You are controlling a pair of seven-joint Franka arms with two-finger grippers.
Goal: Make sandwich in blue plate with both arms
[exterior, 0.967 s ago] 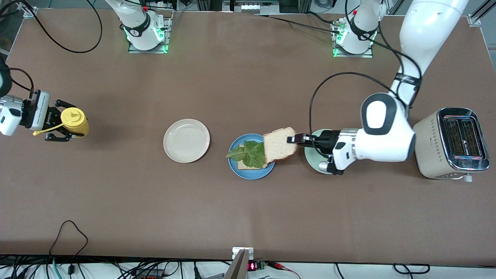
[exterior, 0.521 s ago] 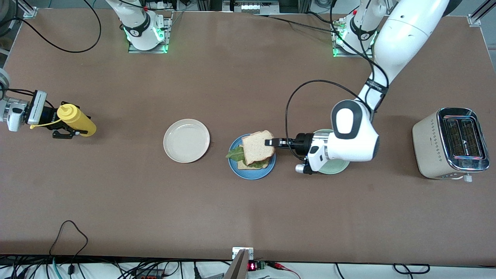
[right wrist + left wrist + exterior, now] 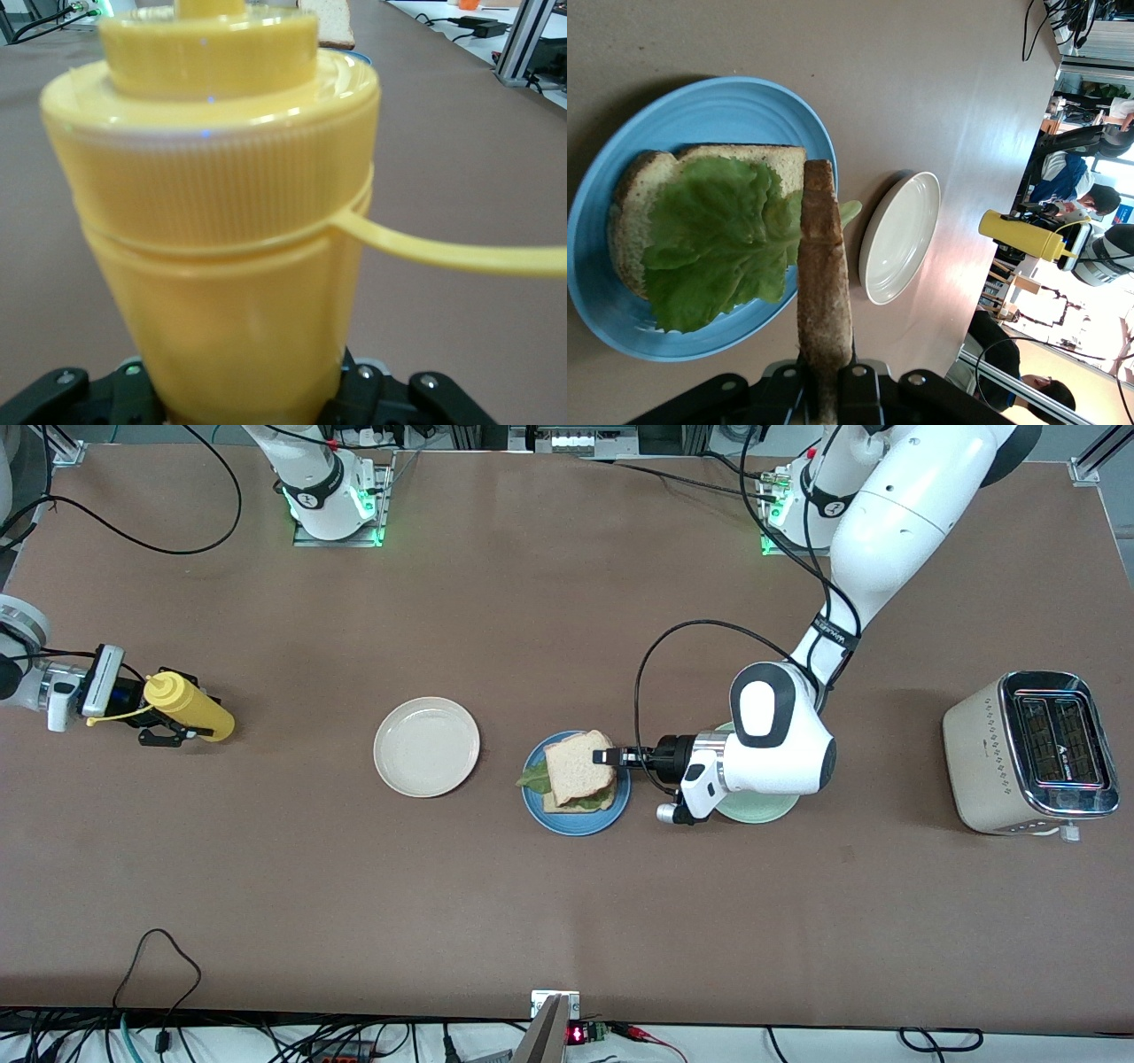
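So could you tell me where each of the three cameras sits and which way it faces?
Front view: high across the table, facing both arms and the blue plate.
Left wrist view: on the left gripper, looking along its held bread slice onto the lettuce.
Right wrist view: on the right gripper, filled by its mustard bottle.
Shared: plate, bottle.

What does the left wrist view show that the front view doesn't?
Only the left wrist view shows the top bread slice held edge-on above the uncovered lettuce. Only the front view shows the toaster, the mint-green plate and the whole left end effector. Both show the blue plate, the cream plate and the yellow bottle in the right end effector.
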